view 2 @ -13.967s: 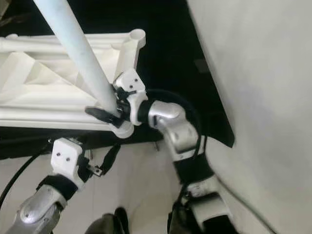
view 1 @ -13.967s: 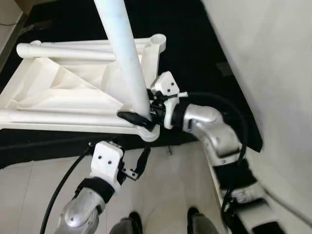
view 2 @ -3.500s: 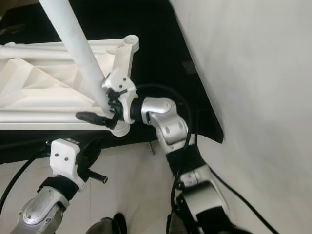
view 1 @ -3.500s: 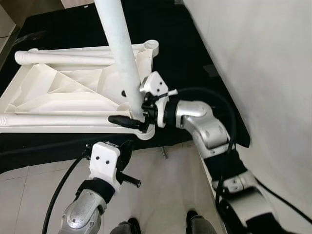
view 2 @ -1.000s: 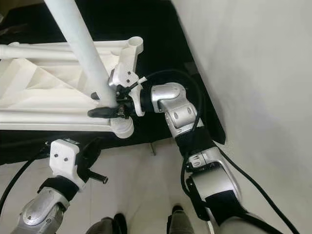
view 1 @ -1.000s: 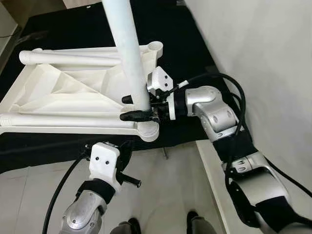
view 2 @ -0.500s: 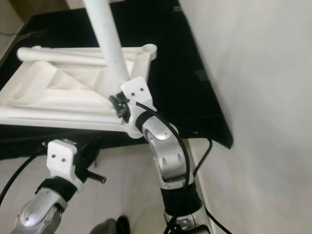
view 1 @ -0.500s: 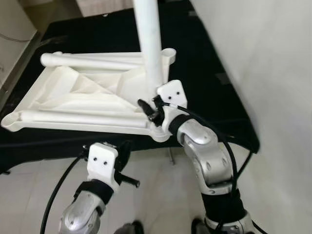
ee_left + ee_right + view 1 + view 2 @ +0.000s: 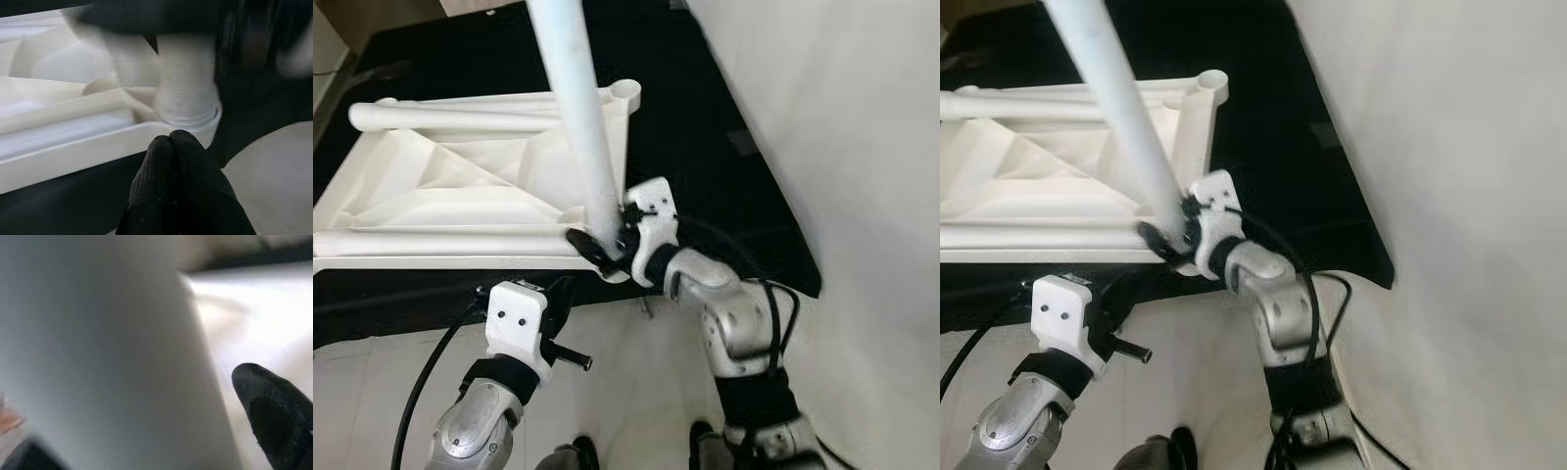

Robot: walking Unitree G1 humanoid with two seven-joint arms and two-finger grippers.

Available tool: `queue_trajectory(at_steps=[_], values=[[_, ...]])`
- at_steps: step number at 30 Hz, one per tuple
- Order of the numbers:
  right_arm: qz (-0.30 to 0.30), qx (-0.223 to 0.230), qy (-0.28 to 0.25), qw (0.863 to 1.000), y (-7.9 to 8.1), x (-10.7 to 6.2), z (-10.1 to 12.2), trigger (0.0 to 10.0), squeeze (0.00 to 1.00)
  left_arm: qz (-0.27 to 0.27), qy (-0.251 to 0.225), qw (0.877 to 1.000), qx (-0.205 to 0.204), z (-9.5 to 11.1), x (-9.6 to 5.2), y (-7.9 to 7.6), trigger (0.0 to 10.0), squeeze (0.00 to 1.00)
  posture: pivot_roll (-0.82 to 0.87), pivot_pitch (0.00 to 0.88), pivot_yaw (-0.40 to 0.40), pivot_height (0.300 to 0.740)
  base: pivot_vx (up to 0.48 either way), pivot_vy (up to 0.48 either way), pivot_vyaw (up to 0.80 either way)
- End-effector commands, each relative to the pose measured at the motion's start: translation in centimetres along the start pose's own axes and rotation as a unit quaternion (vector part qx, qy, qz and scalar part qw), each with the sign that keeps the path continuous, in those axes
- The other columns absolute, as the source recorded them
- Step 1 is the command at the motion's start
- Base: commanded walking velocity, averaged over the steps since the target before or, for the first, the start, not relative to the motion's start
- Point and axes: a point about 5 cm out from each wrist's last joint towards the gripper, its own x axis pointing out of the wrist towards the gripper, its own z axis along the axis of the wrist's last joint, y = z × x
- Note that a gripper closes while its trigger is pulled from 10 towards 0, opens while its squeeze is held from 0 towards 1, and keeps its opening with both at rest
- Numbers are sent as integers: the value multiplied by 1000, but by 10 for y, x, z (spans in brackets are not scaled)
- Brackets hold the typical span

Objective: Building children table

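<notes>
A white children's table top [image 9: 460, 196] lies upside down on a black mat [image 9: 705, 147]. One white table leg [image 9: 578, 108] stands in the near right corner socket and leans up toward the camera. My right gripper [image 9: 602, 247] is open around the base of this leg, one black finger wrapping its front; in the right wrist view the leg [image 9: 107, 352] sits between the fingertips [image 9: 274, 416]. My left gripper [image 9: 563, 296] hangs just below the table's near edge, shut and empty; its fingertips [image 9: 171, 144] point at the socket [image 9: 188, 105].
Two more white legs lie flat along the table's far rim [image 9: 460, 117] and near rim [image 9: 440, 242]. An open corner socket [image 9: 625, 93] sits at the far right. A pale wall [image 9: 862, 196] rises close on the right. Light floor tiles [image 9: 636, 392] lie below me.
The camera has shifted. My right arm's elbow has dropped toward my body while its gripper stays on the leg's base. The left gripper has kept its place.
</notes>
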Motion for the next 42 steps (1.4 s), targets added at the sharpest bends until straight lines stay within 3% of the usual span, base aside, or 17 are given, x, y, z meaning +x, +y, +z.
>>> queue_trajectory(at_steps=[1, 2, 4, 6, 12, 24, 28, 29, 30, 42], values=[[94, -31, -1, 995, 11, 4, 2, 10000, 0, 3, 19, 1000, -3, -5, -4, 2, 10000, 0, 17, 320, 109, 740, 0, 0, 0], [127, -61, 10, 990, 8, 1, 3, 10000, 0, 4, 19, 1000, -3, -5, -4, 2, 10000, 0, 18, 320, 109, 740, 0, 0, 0], [152, -80, 22, 985, 4, -1, 3, 10000, 0, 4, 19, 1000, -3, -5, -4, 2, 10000, 0, 19, 320, 109, 740, 0, 0, 0], [152, -80, 22, 985, 4, -1, 3, 10000, 0, 4, 19, 1000, -3, -5, -4, 2, 10000, 0, 19, 320, 109, 740, 0, 0, 0], [228, -114, 67, 965, -13, -3, 0, 10000, 0, 4, 20, 1000, -1, -4, -6, 2, 10000, 0, 35, 333, 119, 740, 0, 0, 0], [219, -129, 104, 962, -28, 7, -13, 10000, 0, 1, 22, 1000, 1, -2, -7, 2, 10000, 0, 51, 346, 120, 740, 0, 0, 0], [182, -124, 119, 968, -33, 9, -22, 10000, 0, -1, 23, 1000, 2, -1, -8, 2, 10000, 0, 59, 351, 124, 740, 0, 0, 0], [176, -120, 118, 970, -35, 10, -23, 8078, 0, -1, 23, 1000, 2, -1, -9, 2, 10000, 0, 59, 351, 124, 740, 0, 0, 0], [171, -113, 115, 972, -37, 9, -24, 0, 0, -1, 23, 1000, 2, -1, -8, 2, 10000, 0, 61, 351, 124, 740, 0, 0, 0], [109, -86, 90, 986, -55, -5, -21, 0, 0, 0, 22, 1000, 3, -2, -4, 4, 10000, 0, 45, 357, 115, 740, 0, 0, 0]])
